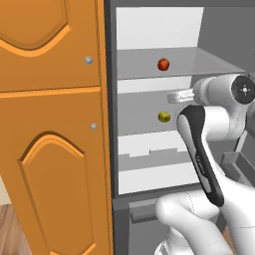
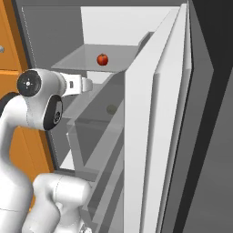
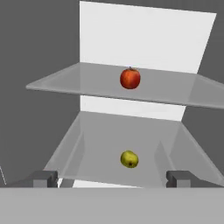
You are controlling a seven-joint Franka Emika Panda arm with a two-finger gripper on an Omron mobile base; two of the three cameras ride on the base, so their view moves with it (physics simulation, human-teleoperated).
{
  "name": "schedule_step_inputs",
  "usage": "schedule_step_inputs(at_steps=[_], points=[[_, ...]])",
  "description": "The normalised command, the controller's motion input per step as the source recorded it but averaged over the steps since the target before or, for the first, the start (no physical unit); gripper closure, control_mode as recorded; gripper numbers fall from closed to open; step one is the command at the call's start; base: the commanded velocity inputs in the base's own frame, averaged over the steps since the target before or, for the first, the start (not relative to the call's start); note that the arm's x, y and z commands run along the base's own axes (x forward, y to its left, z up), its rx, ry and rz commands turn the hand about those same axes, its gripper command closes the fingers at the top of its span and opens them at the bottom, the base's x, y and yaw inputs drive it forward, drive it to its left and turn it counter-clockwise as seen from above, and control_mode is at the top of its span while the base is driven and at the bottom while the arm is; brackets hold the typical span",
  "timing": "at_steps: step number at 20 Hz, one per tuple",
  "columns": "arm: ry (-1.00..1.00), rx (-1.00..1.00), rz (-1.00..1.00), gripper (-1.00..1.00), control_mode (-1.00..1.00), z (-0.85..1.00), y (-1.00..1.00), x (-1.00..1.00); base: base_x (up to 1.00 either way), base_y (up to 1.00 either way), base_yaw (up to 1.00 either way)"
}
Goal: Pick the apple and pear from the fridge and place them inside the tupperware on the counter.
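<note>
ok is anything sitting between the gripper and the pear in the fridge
Nothing visible does. In the hand view the open gripper faces the pear, which lies alone on the lower shelf with bare shelf between them. The apple sits on the shelf above, out of the way.

In the right base view the small yellow-green pear (image 2: 111,109) is just a dim blob behind the grey glassy shelf. The tall grey fridge (image 1: 113,149) gets cropped at the top and bottom of the left base view. In the hand view the two-finger gripper (image 3: 112,178) pokes in as dark fingertips (image 3: 44,178) and a wide grey band along the bottom.
</note>
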Motion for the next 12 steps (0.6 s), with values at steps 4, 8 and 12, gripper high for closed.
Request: schedule_step_inputs(at_steps=[4, 8, 12], points=[[0.00, 0.04, 0.00, -1.00, -1.00, 0.64, -0.08, 0.00, 0.00, 0.00, 0.00], [0.08, 0.07, 0.00, -1.00, -1.00, 0.46, -0.13, 0.01, 0.00, 0.00, 0.00], [0.07, 0.04, 0.00, -1.00, -1.00, 0.06, -0.09, 0.07, 0.00, 0.00, 0.00]])
